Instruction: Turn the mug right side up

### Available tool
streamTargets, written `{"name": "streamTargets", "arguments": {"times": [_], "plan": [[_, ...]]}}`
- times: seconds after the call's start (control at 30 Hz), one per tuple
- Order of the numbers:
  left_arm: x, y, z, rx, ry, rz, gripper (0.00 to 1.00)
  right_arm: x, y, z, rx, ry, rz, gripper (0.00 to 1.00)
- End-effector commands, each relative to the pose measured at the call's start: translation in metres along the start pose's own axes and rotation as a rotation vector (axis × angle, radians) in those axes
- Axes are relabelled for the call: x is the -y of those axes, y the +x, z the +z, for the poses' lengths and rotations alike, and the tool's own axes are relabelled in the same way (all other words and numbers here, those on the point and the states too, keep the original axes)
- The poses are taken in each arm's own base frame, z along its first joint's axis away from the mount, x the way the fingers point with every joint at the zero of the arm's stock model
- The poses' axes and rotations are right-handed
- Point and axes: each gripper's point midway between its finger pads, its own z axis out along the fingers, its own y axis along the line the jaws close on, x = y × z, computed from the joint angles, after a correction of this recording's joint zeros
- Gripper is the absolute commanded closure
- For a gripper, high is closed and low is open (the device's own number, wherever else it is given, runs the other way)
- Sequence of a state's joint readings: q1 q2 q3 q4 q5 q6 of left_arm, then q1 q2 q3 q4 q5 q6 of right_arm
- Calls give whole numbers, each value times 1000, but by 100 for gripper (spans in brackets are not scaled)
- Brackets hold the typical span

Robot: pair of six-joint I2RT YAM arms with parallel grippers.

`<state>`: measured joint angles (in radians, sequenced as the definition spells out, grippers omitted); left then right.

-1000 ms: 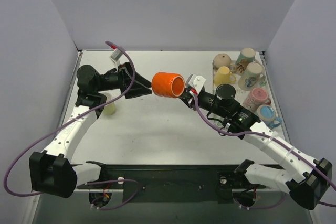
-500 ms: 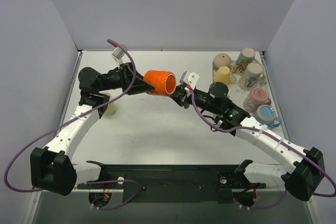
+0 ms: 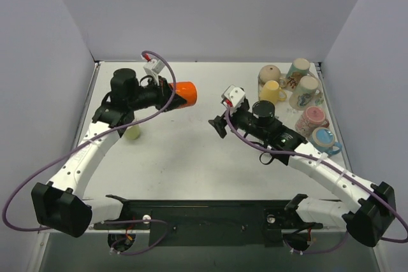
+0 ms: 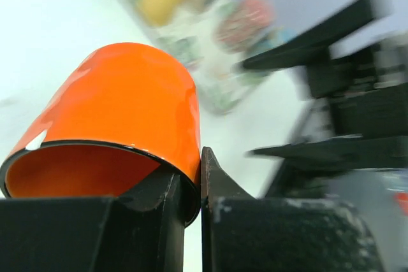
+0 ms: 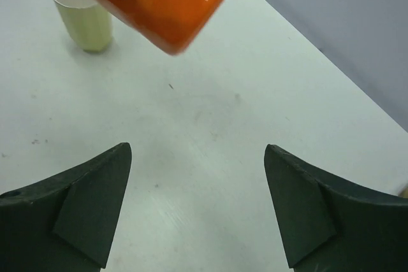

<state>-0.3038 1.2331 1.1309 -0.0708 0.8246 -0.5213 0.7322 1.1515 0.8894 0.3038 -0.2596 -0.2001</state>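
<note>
White tabletop (image 3: 185,160) between grey walls (image 3: 204,11); left tool (image 3: 167,93) pinches orange mug (image 3: 182,93), right tool (image 5: 197,150) spread wide.

A second ago the orange mug (image 3: 180,93) hung over the middle of the table with both grippers at it, the right gripper (image 3: 218,125) at its right end. Since then the right gripper has let go and stayed about where it was, its jaws now spread wide with open table between them and the mug. The left gripper (image 4: 199,176), now alone in pinching the mug's rim, has carried it left and toward the back of the table, with the left arm's wrist lower and closer in.
</note>
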Motion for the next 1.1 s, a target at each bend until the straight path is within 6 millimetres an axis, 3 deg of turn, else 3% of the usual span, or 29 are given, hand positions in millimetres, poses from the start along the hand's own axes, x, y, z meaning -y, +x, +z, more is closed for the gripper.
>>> {"name": "streamTargets", "arguments": {"times": [0.0,0.03,0.13,0.23,0.37,0.57,0.7,1.07], "plan": [[-84,37,-28,-299,-478,442,100,42,18,-45,-102,205,-62,20],[-100,44,-30,-353,-543,447,100,46,23,-55,-116,227,-60,20],[-124,69,-45,-554,-629,472,100,55,30,-76,-113,282,-57,20],[-159,88,-57,-705,-751,464,100,56,46,-86,-122,310,-51,20],[-185,112,-55,-803,-799,400,100,59,58,-94,-133,342,-46,19],[-194,123,-40,-823,-813,282,100,58,62,-100,-142,343,-49,19],[-196,129,-40,-869,-830,226,100,62,66,-104,-149,374,-56,19],[-209,170,-42,-1031,-801,128,97,74,82,-112,-176,426,-35,17]]}}
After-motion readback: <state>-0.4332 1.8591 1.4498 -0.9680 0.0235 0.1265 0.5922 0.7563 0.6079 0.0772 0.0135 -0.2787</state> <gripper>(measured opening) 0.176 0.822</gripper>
